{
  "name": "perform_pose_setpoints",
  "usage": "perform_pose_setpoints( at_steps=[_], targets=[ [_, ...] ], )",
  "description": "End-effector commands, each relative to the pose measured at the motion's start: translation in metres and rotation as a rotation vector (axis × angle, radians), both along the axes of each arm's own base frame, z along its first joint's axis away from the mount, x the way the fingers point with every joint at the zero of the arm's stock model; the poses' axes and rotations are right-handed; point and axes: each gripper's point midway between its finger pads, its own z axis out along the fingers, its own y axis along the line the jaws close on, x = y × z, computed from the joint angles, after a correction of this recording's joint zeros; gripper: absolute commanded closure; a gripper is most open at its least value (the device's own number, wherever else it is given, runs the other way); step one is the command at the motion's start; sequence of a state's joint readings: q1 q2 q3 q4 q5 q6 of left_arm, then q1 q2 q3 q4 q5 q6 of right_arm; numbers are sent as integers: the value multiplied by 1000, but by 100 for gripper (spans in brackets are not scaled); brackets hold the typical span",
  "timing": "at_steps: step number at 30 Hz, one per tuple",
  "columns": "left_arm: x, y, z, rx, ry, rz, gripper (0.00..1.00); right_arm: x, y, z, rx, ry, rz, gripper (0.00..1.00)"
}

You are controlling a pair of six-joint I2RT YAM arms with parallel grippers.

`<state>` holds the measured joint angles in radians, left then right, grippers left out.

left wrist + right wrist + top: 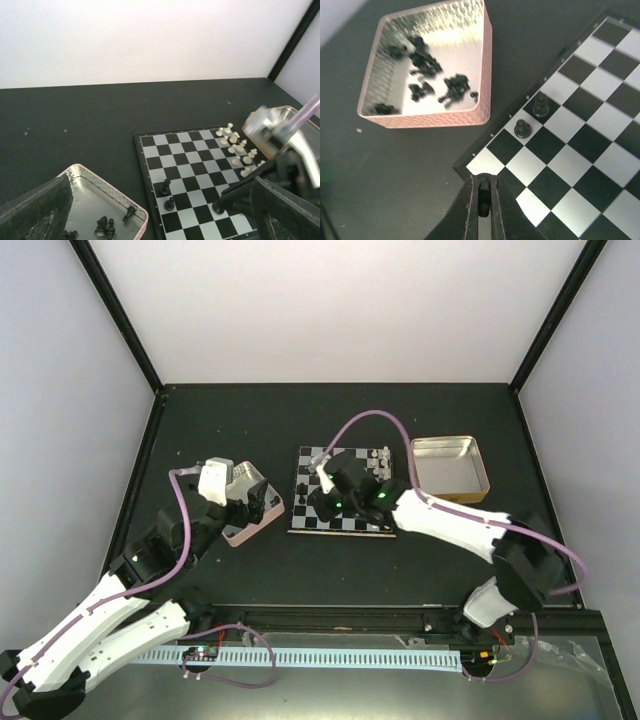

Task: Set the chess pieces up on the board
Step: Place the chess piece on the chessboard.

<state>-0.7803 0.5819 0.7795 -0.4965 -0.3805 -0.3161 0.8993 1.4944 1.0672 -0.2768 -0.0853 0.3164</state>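
The board (350, 515) lies mid-table. Two black chess pieces (522, 128) (540, 105) stand on squares along its left edge, also seen as black pieces (165, 187) in the left wrist view. My right gripper (483, 192) is shut on another black chess piece (483, 204), over the board's corner square beside its dark rim. Whether that piece touches the board I cannot tell. Several black pieces (422, 62) lie in the pink-rimmed tin (425, 118). My left gripper (252, 502) hangs over that tin, its fingers (37, 210) spread wide and empty.
White pieces (235, 145) stand in rows at the board's far right side. A gold-rimmed tin (450, 468) sits right of the board. The right arm (450, 525) reaches across the board's near right corner. Black frame rails border the dark table.
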Motion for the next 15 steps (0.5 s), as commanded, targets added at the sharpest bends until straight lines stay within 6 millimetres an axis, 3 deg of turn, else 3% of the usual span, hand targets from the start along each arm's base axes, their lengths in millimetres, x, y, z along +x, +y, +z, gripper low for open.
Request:
perform_pose_setpoints(
  at_steps=[1,6,15],
  targets=[
    [5,26,15,-28,-29,145,1,12,17,-28,-86,1,-50,99],
    [8,32,7,-33,-18,186,1,21,41,-49,-84,47,-66,99],
    [12,41,-11,-66,37,265,1,35,46,-89,-207,72,-98,99]
  ],
)
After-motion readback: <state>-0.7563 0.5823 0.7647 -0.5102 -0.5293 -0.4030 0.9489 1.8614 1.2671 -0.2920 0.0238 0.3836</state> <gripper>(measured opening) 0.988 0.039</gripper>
